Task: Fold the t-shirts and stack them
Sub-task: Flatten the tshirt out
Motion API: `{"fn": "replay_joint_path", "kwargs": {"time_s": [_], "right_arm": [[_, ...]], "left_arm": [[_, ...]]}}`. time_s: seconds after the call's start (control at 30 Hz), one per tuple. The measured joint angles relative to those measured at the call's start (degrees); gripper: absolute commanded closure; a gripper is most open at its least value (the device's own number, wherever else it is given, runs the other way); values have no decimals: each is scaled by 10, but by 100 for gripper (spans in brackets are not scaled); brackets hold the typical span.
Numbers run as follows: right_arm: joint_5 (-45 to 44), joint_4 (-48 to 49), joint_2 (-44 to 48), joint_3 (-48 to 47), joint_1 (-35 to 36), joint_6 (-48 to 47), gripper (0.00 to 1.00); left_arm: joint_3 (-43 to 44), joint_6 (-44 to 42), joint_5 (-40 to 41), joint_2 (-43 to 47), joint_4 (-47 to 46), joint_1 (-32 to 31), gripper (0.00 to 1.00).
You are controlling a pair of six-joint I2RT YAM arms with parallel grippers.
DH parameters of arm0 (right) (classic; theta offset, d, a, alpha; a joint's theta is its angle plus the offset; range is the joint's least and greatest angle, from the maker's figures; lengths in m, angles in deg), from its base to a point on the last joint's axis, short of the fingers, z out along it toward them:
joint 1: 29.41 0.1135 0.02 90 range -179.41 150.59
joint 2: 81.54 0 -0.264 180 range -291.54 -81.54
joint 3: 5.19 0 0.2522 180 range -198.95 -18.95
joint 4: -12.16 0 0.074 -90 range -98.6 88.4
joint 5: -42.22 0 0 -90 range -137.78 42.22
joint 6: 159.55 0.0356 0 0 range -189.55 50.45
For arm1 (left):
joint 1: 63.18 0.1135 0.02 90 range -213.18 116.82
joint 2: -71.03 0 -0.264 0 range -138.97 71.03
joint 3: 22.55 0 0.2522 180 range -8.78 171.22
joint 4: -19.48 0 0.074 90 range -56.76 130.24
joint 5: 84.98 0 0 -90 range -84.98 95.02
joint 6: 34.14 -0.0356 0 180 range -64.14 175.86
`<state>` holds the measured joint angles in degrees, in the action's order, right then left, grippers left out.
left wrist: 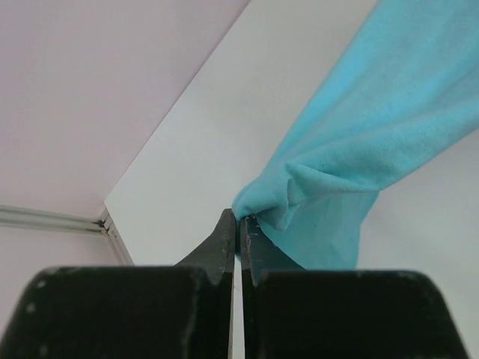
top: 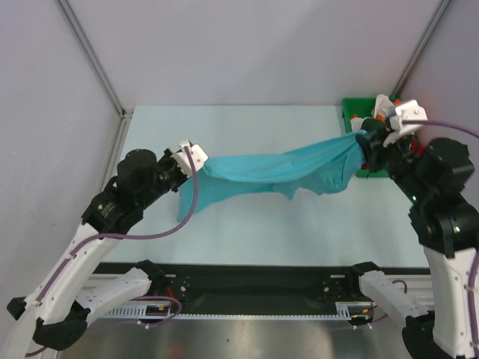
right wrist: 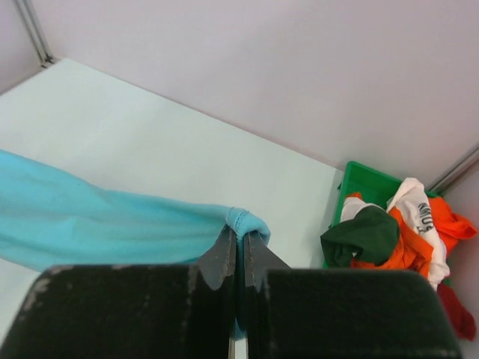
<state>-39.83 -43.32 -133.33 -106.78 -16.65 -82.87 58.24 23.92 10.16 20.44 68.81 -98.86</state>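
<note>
From above, the turquoise t-shirt (top: 277, 170) hangs stretched over the worktop (top: 299, 228) between left claw (left wrist: 239, 221) and right claw (right wrist: 239, 235). The wrist views show each clamped tight on a bunched edge. The right wrist view looks into the green bin (right wrist: 372, 179): dark green t-shirt (right wrist: 363, 235), orange t-shirt (right wrist: 408, 250), white t-shirt (right wrist: 413, 200), red t-shirt (right wrist: 453, 310) heaped.

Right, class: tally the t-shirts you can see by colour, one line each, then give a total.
turquoise t-shirt: 1
dark green t-shirt: 1
orange t-shirt: 1
white t-shirt: 1
red t-shirt: 1
Total: 5, if each colour heaped in the green bin is a single shirt; the heap hides whether it is.
</note>
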Motion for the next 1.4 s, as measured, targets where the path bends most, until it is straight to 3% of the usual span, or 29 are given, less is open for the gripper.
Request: {"fn": "replay_joint_path", "kwargs": {"time_s": [0.17,0.37,0.47,0.53,0.57,0.6,0.63,0.67,0.77,0.83,0.87,0.93,0.97,1.0,1.17,1.4], "right_arm": [[-1,-52,52,-8,1,11,100],[-12,13,1,88,-1,10,100],[-5,71,-92,135,-24,11,98],[-5,112,-185,152,-41,16,91],[-8,129,-238,150,-49,19,71],[-10,143,-292,140,-55,23,61],[-13,157,-343,126,-61,27,52],[-17,162,-378,110,-64,27,44],[-25,163,-462,22,-75,13,38],[-23,168,-460,-10,-81,-2,38],[-14,182,-443,-13,-84,-15,36],[5,203,-391,23,-85,-45,32],[17,209,-353,60,-84,-67,32],[28,209,-313,104,-80,-89,33],[54,181,-159,318,-7,-217,56],[100,114,-142,437,21,-371,56]], "left_arm": [[30,3,-18,9,21,40,100],[-80,-17,-4,-21,-74,54,98],[-124,-20,-9,-94,-119,81,81],[-137,-12,-8,-170,-156,109,78],[-134,-8,-5,-210,-173,124,76],[-118,-3,2,-255,-181,138,73],[-92,7,11,-303,-185,151,66],[-49,20,19,-351,-182,166,51],[114,69,21,-471,-170,205,41],[173,94,16,-495,-179,224,35],[182,103,9,-494,-183,232,24],[175,119,-12,-476,-181,241,20],[162,121,-26,-466,-180,241,11],[143,121,-40,-456,-172,237,11],[51,119,-90,-440,-122,200,8],[39,127,-94,-463,-90,191,12]]}}
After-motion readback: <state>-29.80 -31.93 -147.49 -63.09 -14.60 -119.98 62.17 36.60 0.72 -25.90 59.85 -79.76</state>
